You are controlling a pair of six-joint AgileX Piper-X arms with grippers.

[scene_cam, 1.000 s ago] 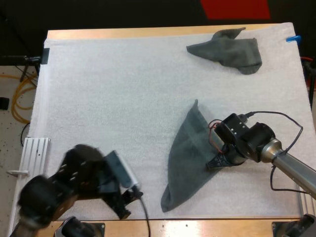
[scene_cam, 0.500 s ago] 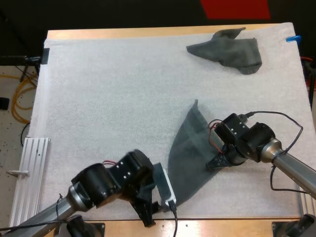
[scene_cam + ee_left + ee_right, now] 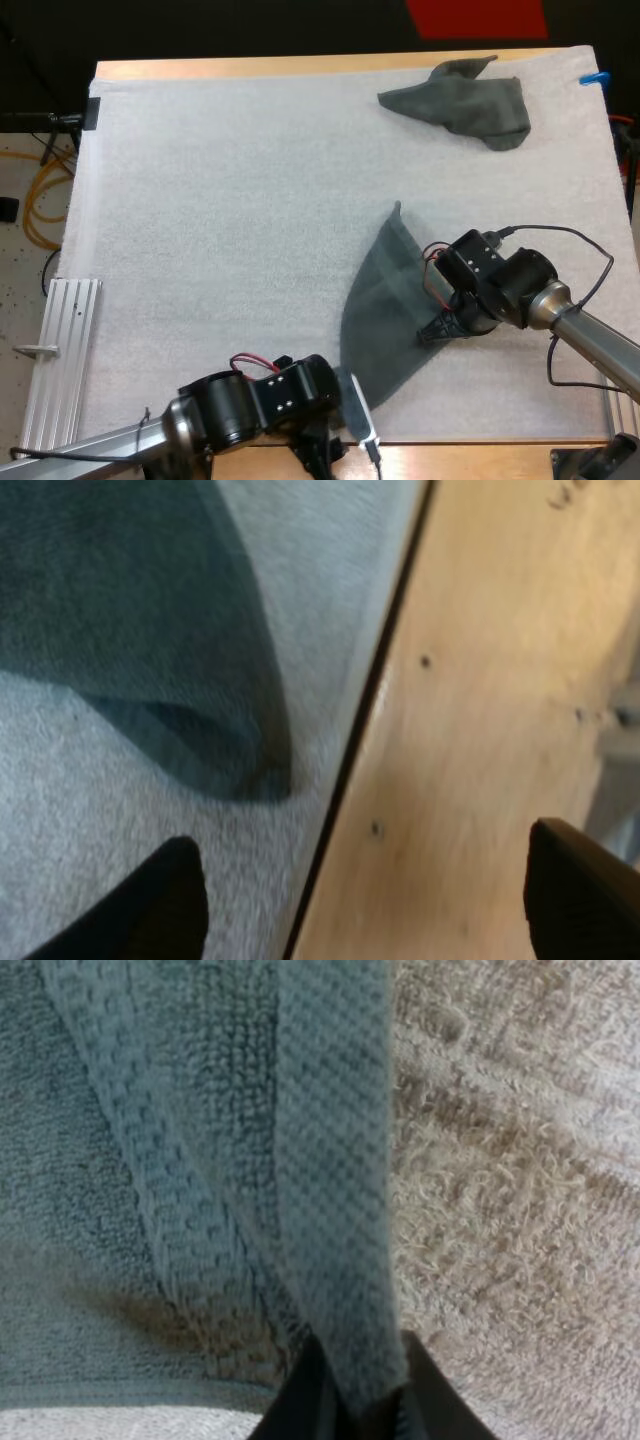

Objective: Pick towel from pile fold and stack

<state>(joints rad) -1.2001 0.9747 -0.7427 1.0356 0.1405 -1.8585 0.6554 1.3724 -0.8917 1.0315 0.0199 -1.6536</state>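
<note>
A dark grey-green towel (image 3: 385, 300) lies spread in a long wedge on the white mat (image 3: 230, 200), right of centre. My right gripper (image 3: 433, 333) is shut on its right edge; in the right wrist view the fingers (image 3: 305, 1400) pinch a fold of the towel (image 3: 200, 1160). My left gripper (image 3: 325, 455) is at the mat's near edge, over the towel's near corner, which the arm hides. In the left wrist view its fingers (image 3: 165, 900) stand wide apart, open, above the mat edge, with the towel's corner (image 3: 150, 630) just beyond them. A crumpled towel (image 3: 465, 105) lies at the far right.
Bare wood of the table (image 3: 480, 680) runs along the mat's near edge under my left gripper. A metal rail (image 3: 60, 330) lies off the mat's left side, with orange cables (image 3: 40, 200) on the floor beyond.
My left arm has swung from the near left corner rightward along the mat's near edge to the towel's near corner. The right gripper and both towels have stayed put.
</note>
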